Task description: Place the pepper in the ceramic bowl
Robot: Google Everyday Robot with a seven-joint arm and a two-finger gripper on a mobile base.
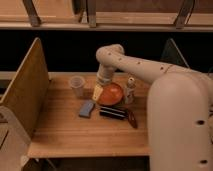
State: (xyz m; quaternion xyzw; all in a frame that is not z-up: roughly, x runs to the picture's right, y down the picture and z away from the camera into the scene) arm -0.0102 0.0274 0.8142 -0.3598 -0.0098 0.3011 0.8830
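The ceramic bowl [112, 94], glossy orange-red, sits at the middle of the wooden table [60, 132]. The pepper [133, 119], a small dark red thing, lies in front and to the right of the bowl, beside the right end of a flat black bar [113, 113]. My gripper [98, 92] hangs from the white arm [130, 62] at the bowl's left rim, fingers pointing down and open, with a pale yellow wedge held at the tips. It is well away from the pepper, with the bowl and the bar between them.
A translucent cup [77, 85] stands left of the gripper. A grey-blue block [86, 108] lies in front of it. A slim white bottle [130, 90] stands right of the bowl. Wooden panels [25, 87] wall the table's left and right sides. The arm's bulk covers the right.
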